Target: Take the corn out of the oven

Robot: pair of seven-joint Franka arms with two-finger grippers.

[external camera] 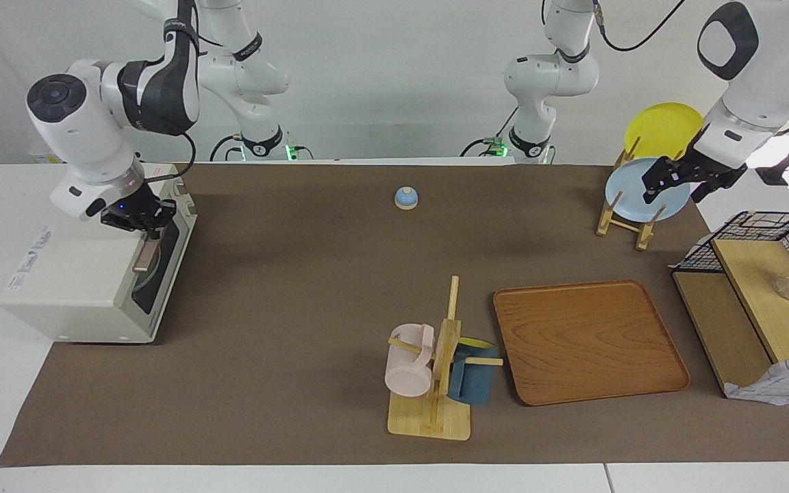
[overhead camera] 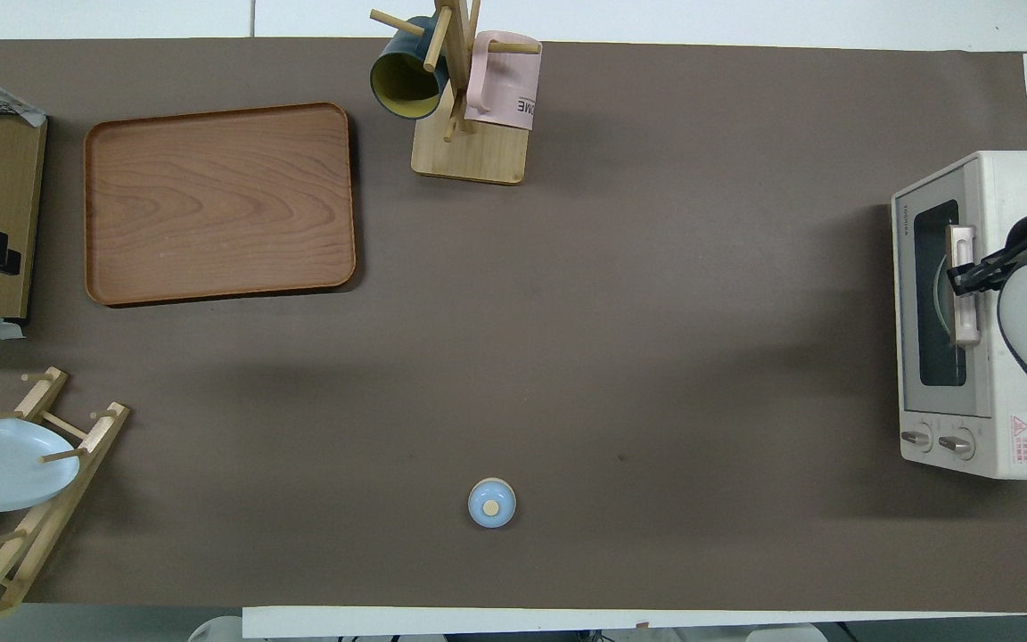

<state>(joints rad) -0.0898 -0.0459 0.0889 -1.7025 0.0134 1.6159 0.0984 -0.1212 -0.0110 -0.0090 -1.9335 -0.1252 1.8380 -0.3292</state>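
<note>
1. I am seeing the toaster oven sitting at the right arm's end of the table, its glass door closed and facing the middle of the brown mat.
2. I am holding the right gripper at the door's bar handle, its fingers reaching the bar from the oven's top side; I cannot tell whether they are clamping it.
3. I am not finding the corn in either view; the dark door glass is showing only a curved rim inside.
4. I am keeping the left gripper up over the wooden plate rack, just in front of the pale blue plate; its fingers are wide open.
5. A yellow plate is standing in the same rack.
6. A wooden tray is lying beside the mug tree, which is carrying a pink mug and a dark blue mug.
7. A small blue bell is resting on the mat nearer to the robots.
</note>
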